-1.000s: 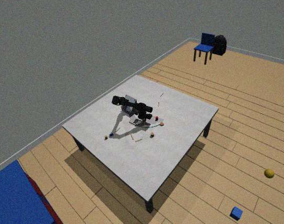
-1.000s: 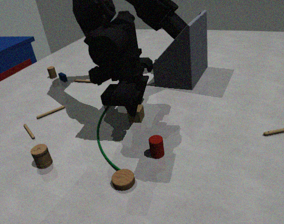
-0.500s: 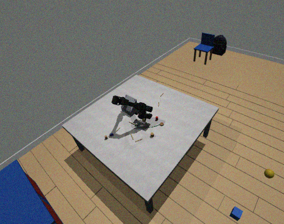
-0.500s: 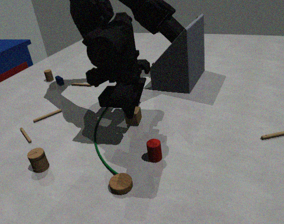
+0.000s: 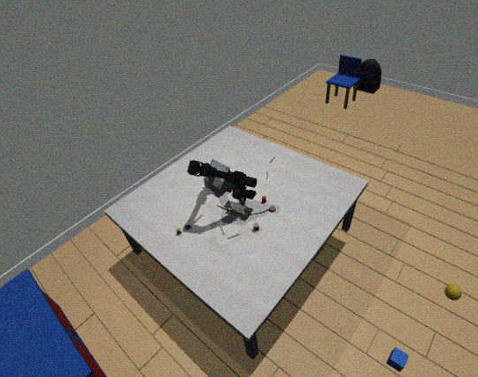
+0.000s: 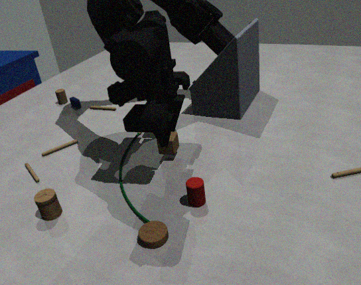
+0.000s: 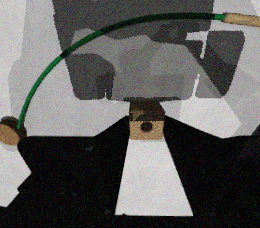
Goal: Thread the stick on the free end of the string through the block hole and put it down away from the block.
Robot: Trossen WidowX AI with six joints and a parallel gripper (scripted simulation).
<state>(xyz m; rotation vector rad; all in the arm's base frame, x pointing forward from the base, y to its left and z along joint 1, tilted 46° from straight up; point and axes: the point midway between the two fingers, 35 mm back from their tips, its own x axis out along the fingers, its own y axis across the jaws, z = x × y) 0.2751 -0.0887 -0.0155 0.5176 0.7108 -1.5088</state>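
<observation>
My gripper (image 7: 145,119) (image 6: 164,141) (image 5: 242,202) is down at the table and shut on the small wooden block (image 7: 147,132) (image 6: 172,142), whose hole faces the wrist camera. The block is held a little off the table between the fingertips. The stick on the string (image 7: 248,20) lies free on the table beyond the block, at the top right of the wrist view; in the exterior view the gripper hides it. The green string (image 7: 63,50) (image 6: 121,177) curves from it to the round wooden button (image 7: 6,134) (image 6: 152,234) (image 5: 272,209).
A red cylinder (image 6: 195,191) stands right of the string, a wooden cylinder (image 6: 48,204) at the left. Loose sticks (image 6: 59,147) (image 6: 32,172) (image 6: 103,107) (image 6: 350,171) lie around. A small peg (image 6: 61,95) and a blue cube (image 6: 75,102) sit far left. The arm's grey base (image 6: 236,77) stands behind.
</observation>
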